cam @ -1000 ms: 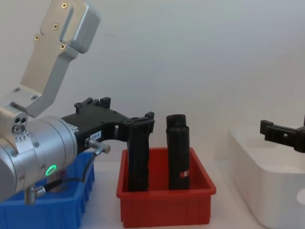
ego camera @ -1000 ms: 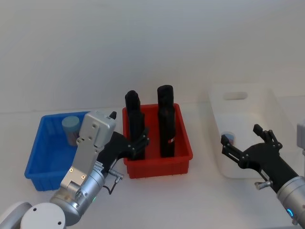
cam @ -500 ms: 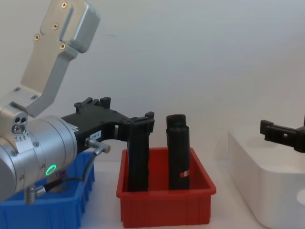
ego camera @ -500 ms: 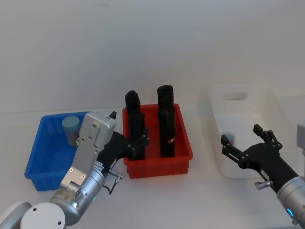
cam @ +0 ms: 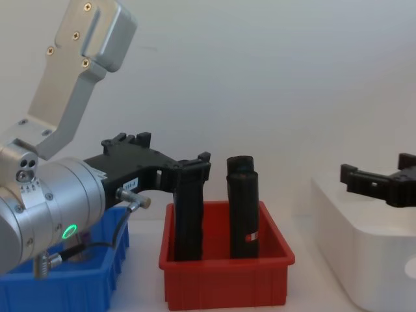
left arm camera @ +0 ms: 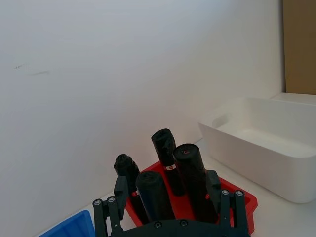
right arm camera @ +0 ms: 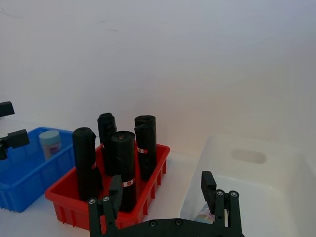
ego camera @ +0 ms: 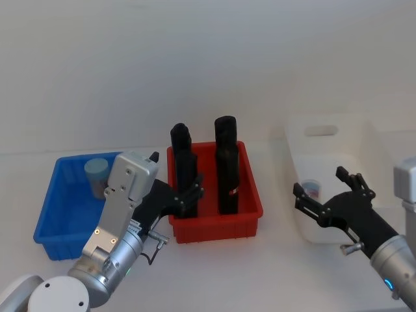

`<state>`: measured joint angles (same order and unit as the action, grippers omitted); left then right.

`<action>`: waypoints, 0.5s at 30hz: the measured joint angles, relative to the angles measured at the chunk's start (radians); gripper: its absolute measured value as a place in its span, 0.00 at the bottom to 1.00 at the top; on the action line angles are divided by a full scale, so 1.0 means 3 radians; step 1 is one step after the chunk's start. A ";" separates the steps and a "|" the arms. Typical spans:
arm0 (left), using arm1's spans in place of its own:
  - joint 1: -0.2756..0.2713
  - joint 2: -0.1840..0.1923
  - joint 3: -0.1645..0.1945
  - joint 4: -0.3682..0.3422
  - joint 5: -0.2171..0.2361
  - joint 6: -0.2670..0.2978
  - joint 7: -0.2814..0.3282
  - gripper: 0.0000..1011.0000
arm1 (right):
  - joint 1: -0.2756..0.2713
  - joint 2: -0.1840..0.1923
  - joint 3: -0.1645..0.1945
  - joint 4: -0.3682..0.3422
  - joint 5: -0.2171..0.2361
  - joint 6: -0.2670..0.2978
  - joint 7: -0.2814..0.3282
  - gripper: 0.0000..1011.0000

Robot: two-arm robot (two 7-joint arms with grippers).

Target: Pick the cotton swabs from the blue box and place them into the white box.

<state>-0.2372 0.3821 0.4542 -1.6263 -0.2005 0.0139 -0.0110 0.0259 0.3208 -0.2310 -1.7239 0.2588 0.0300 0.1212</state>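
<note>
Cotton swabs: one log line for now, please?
blue box: one cotton swab tub | white box: second tub | left gripper: open, empty | right gripper: open, by white box

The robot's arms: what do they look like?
Both are brushed-silver cylinders ending in black two-fingered grippers: the left gripper and the right gripper. The left wrist carries an angled silver bracket with screws, a green ring light and a thin black cable.

Swab tub in blue box — another, white box
</note>
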 joint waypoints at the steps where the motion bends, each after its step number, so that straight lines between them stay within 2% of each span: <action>1: 0.0000 0.0000 0.0000 0.0000 0.0000 0.0000 0.0000 0.99 | 0.0023 -0.0009 -0.0003 0.0017 -0.0012 -0.0004 0.0026 0.99; 15: 0.0000 0.0000 0.0000 0.0000 0.0000 0.0000 0.0000 0.99 | 0.0393 -0.0182 -0.0059 0.0447 -0.0168 -0.0076 0.0395 0.99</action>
<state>-0.2372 0.3821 0.4542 -1.6262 -0.2004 0.0139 -0.0110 0.1437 0.2661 -0.2488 -1.5898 0.2084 0.0073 0.2396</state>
